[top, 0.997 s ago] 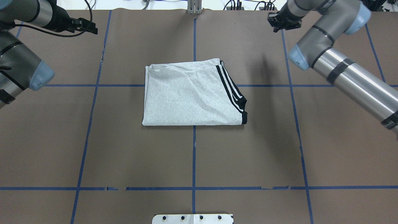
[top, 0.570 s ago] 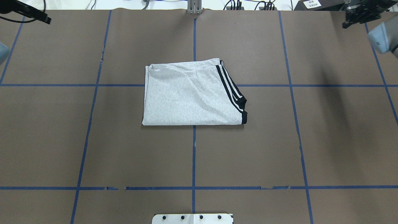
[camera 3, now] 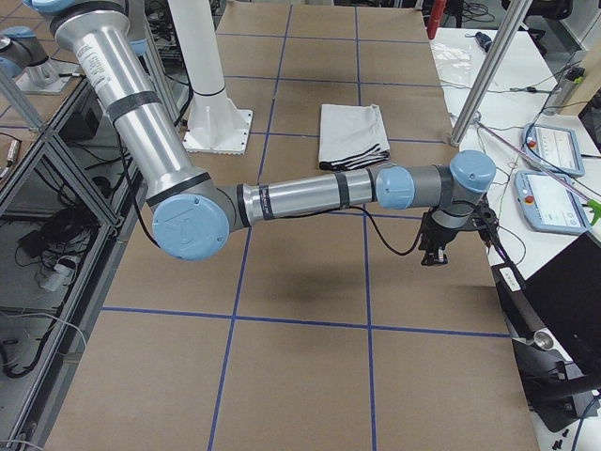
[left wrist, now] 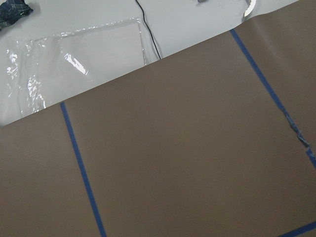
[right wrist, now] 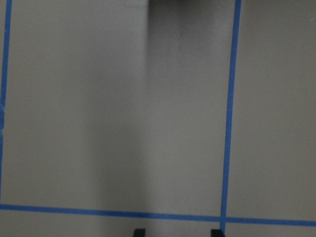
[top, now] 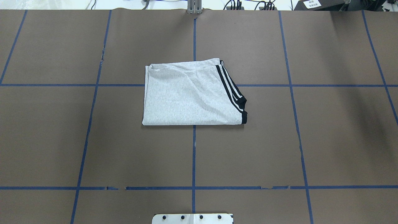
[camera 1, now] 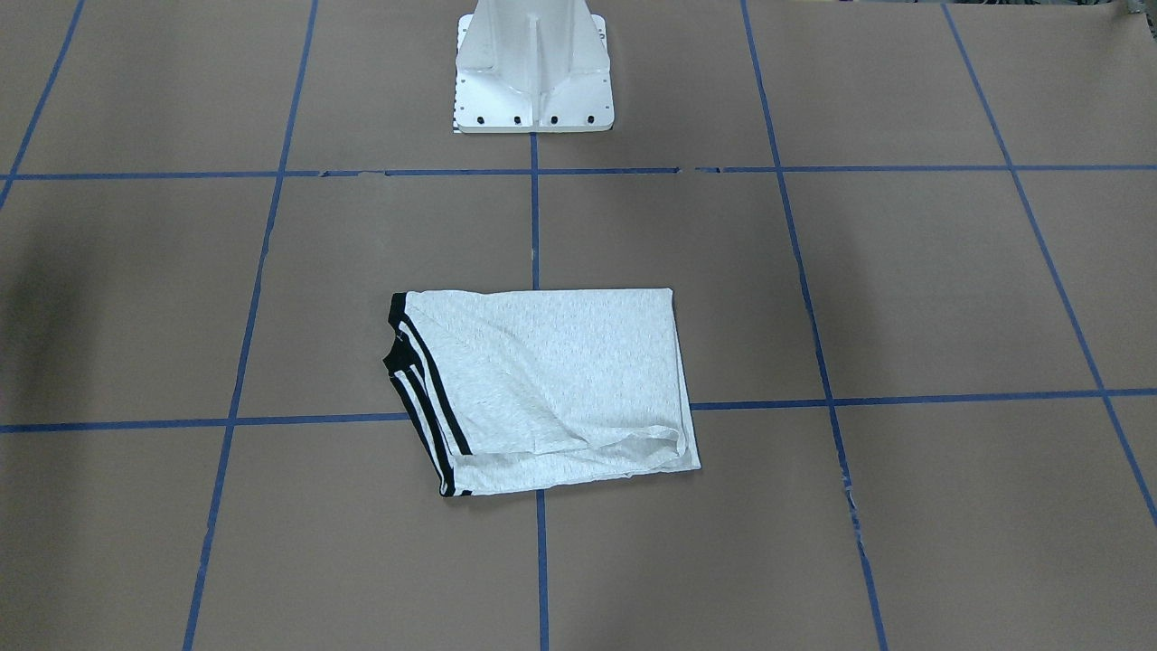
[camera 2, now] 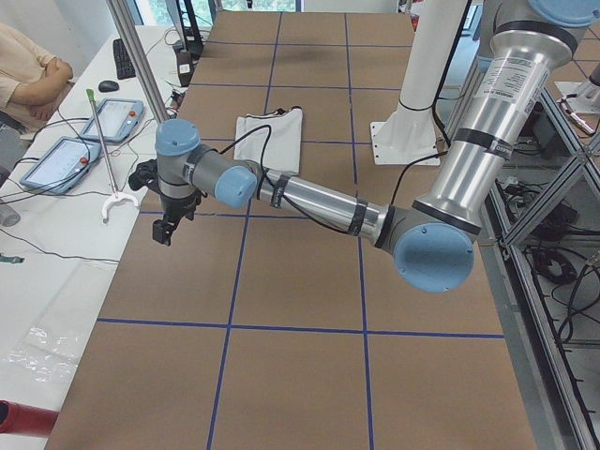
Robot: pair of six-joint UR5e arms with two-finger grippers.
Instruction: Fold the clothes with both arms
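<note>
- On the brown paper-covered desk (top: pixel 93 140), well apart from both jaws: a folded heather-grey T-shirt (top: pixel 189 96), black-striped.
- Empty, the right jaws stand parted; left jaws: wide open, empty.

Robot lab: taped table (top: pixel 248 149), teach pendant (camera 3: pixel 552 201)

Your table (top: pixel 342 140), covered in brown paper, carries a blue tape grid (top: pixel 193 155); beside it a white bench (camera 2: pixel 47 281) holds what may be two control tablets (camera 2: pixel 120 118).
</note>
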